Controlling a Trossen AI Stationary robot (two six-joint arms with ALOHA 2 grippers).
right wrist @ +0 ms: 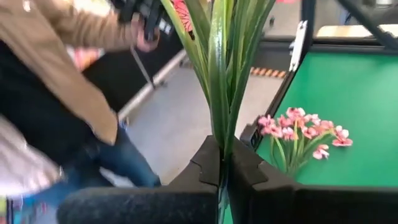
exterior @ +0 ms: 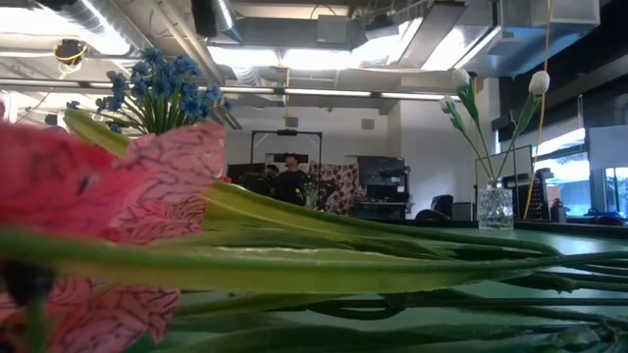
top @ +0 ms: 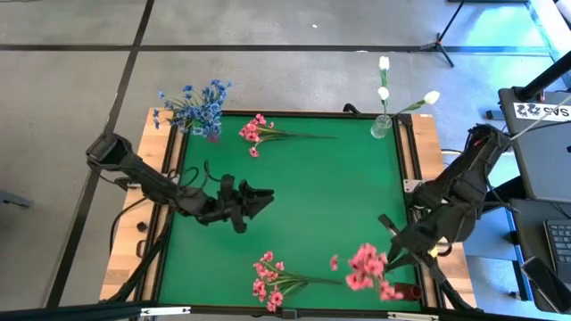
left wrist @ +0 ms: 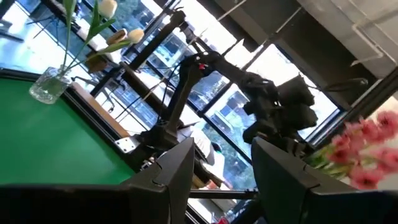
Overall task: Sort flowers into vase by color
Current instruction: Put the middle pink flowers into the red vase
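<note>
From above, the right gripper [top: 393, 259] held a pink spray [top: 366, 266] at the mat's near right corner, while the left gripper [top: 259, 198] waited mid-mat. The left wrist view showed its fingers [left wrist: 177, 171] parted and empty. The right wrist view showed jaws clamped on green stems [right wrist: 221, 68].

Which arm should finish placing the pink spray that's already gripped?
Right. The right gripper is shut on the pink spray at the near right corner, so it can carry on. The left gripper is open and empty over mid-mat.
</note>
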